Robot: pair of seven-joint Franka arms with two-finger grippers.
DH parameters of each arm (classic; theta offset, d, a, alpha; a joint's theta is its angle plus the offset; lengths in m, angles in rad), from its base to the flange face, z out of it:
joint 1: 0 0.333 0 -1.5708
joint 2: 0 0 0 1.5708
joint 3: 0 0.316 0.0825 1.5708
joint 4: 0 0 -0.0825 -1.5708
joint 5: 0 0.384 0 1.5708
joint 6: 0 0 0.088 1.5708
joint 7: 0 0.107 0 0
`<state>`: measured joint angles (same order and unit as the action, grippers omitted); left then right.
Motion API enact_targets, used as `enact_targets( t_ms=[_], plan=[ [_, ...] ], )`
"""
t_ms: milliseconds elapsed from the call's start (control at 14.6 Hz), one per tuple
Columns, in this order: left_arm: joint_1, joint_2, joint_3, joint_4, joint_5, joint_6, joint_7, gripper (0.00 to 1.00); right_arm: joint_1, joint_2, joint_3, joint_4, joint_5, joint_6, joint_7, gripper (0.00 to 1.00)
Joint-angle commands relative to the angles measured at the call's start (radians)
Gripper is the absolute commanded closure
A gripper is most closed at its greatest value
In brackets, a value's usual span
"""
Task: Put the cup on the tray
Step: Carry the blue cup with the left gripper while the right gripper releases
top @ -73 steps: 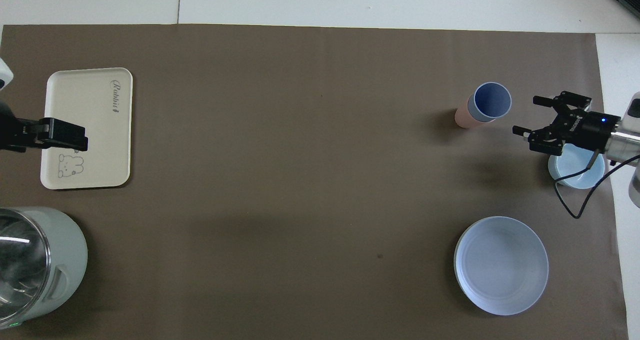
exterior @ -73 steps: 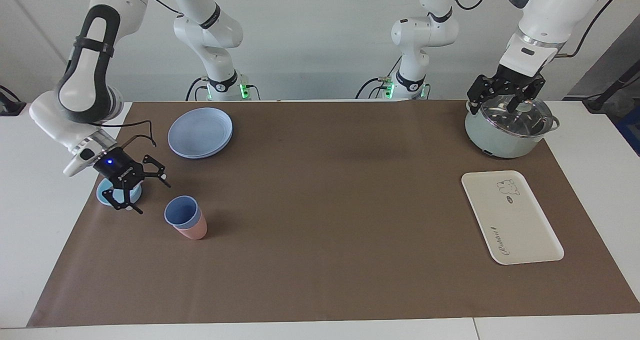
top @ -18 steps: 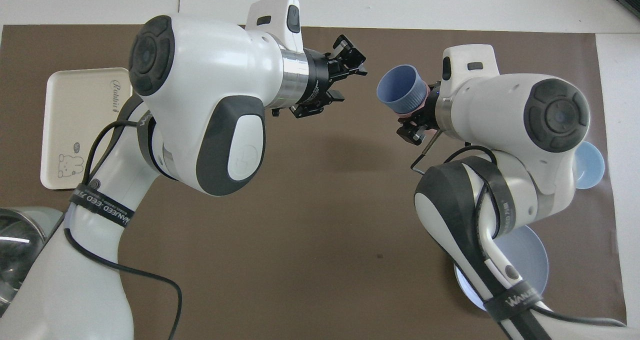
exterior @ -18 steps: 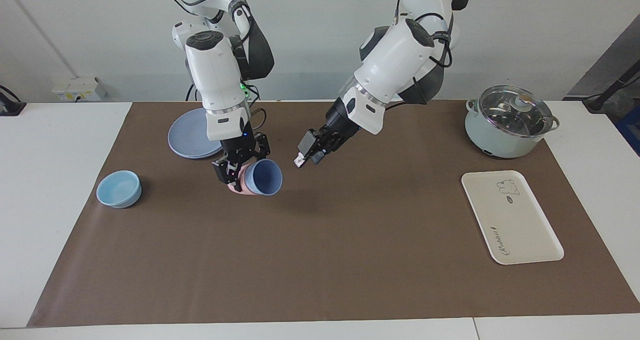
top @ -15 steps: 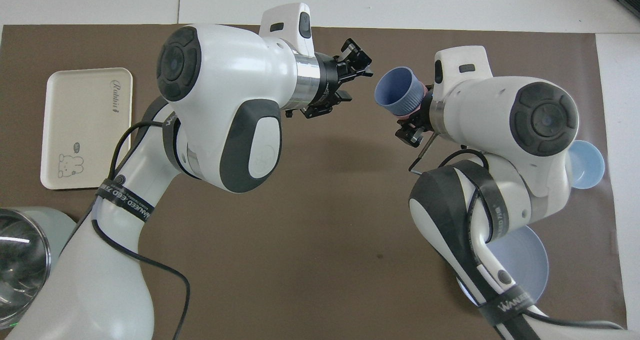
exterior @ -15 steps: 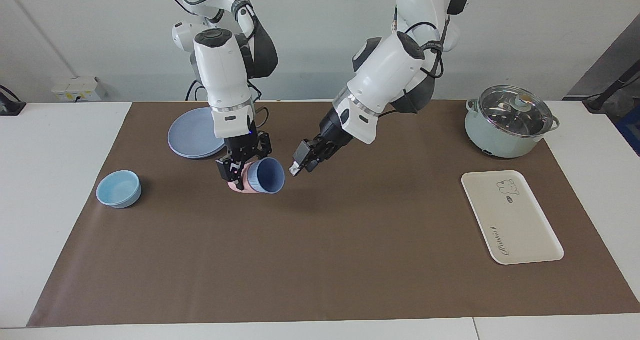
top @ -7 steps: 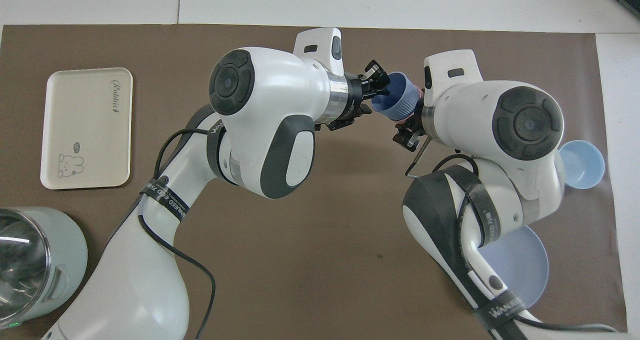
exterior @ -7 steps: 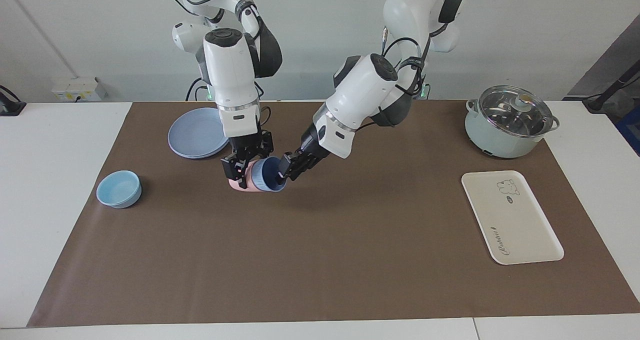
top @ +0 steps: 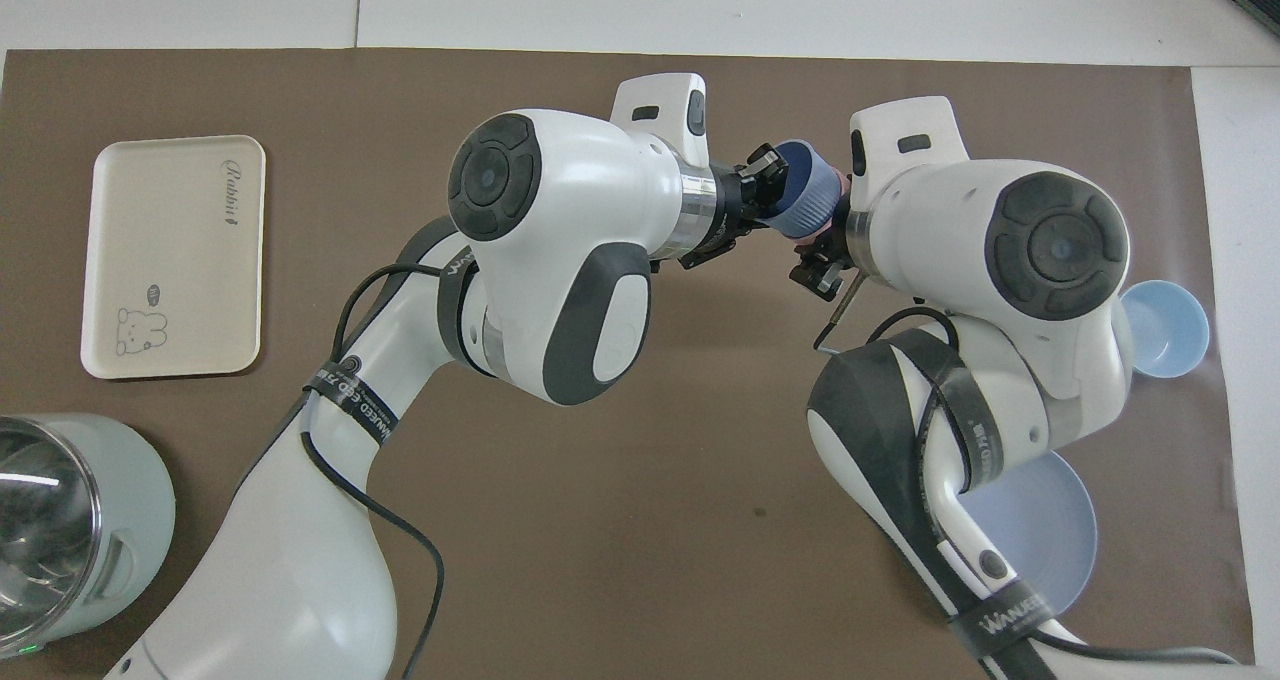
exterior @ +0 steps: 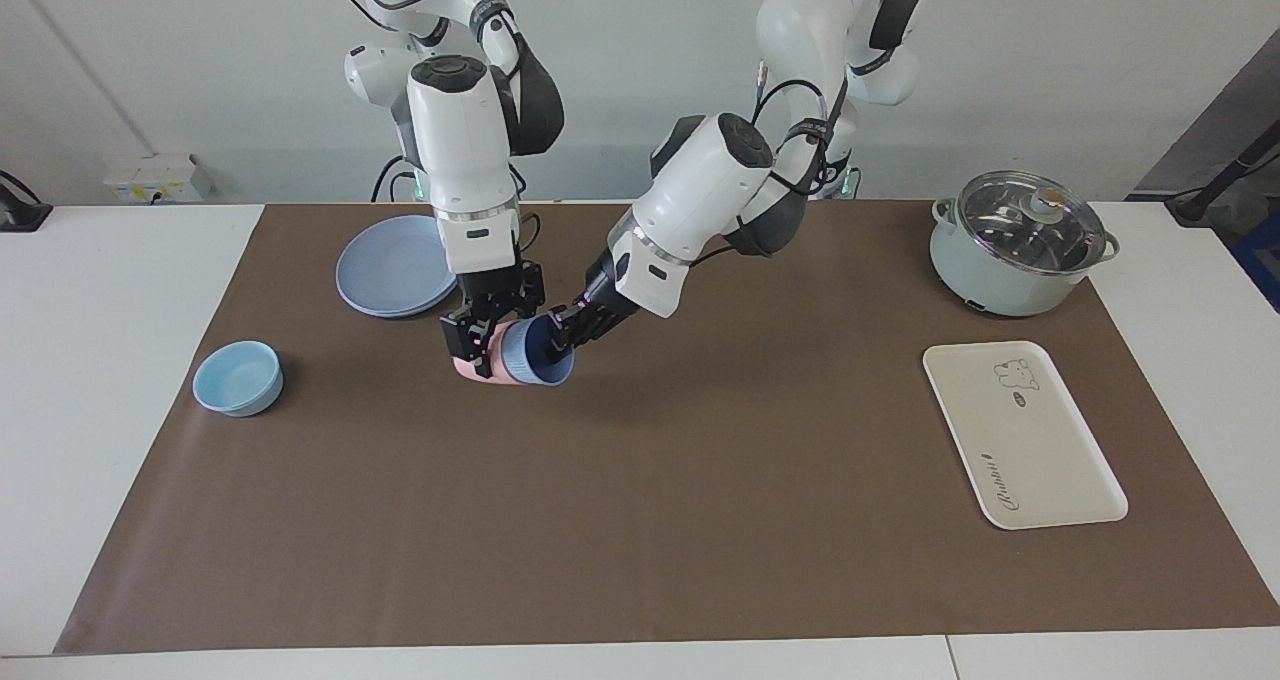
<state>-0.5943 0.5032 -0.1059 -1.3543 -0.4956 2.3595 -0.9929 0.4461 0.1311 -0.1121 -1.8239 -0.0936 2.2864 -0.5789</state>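
Clock directions are read in the facing view, from the held cups. Nearest the robots, a smooth round blue plate [exterior: 395, 265] lies at ten o'clock, and a pale green pot [exterior: 1010, 250] with a domed glass lid stands at two o'clock, toward the left arm's end. The right gripper [exterior: 487, 325] hangs over the brown paper-like surface [exterior: 640, 520] beside the plate. It is clamped around a pink tumbler [exterior: 468, 368], which is tipped on its side. The cup [exterior: 530, 355], a finely ribbed, tapered periwinkle plastic tumbler, sits nested in the pink one, with its dark blue mouth facing the left arm's end. The left gripper [exterior: 566, 328] is at that mouth with a fingertip inside the rim, but whether it has pinched the wall cannot be told. A shallow, glossy light-blue bowl [exterior: 238, 378] rests at nine o'clock. Farthest out, at four o'clock and well apart from the cup, lies the cream tray [exterior: 1020, 440], flat and round-cornered, with a cartoon animal and script lettering. Half a second ago the left gripper was only just reaching the rim. Five seconds ago the nested cups stood upright on the surface near the bowl, and the left gripper hung over the tray.
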Motion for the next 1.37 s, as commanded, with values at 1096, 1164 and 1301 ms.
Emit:
enact_targets(
  t_ms=[1096, 1164, 1301],
  plan=[
    [0.460, -0.112, 0.012, 0.058, 0.410, -0.323, 0.409, 1.00, -0.124, 0.007, 0.002, -0.020, 0.257, 0.154, -0.132, 1.00],
    [0.508, -0.127, 0.012, 0.011, 0.408, -0.292, 0.500, 1.00, -0.160, 0.008, 0.002, -0.025, 0.361, 0.169, -0.218, 1.00],
    [0.609, -0.196, 0.012, -0.165, 0.408, -0.168, 0.705, 1.00, -0.232, 0.013, 0.002, -0.031, 0.614, 0.171, -0.423, 1.00]
  ],
)
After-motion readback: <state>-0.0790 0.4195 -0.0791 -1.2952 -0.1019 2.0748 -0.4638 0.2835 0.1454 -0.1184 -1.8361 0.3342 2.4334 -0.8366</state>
